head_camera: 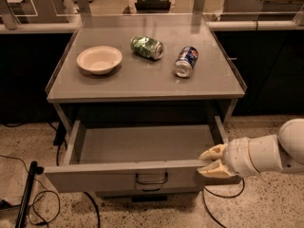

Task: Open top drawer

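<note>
The top drawer [95,180] stands pulled out, the pincer [205,164] shut at its front's right end.

The top drawer [118,177] of a grey metal cabinet [142,82] stands open, its shallow tray [142,144] bare and its dark loop handle [151,178] at centre front. The robot's gripper [203,164] sits at the drawer front's right end, its cream fingers [212,152] closed, apparently on the corner. On the cabinet top lie a white bowl [99,59], a green can [147,47] and a blue can [185,61], both cans on their sides.
</note>
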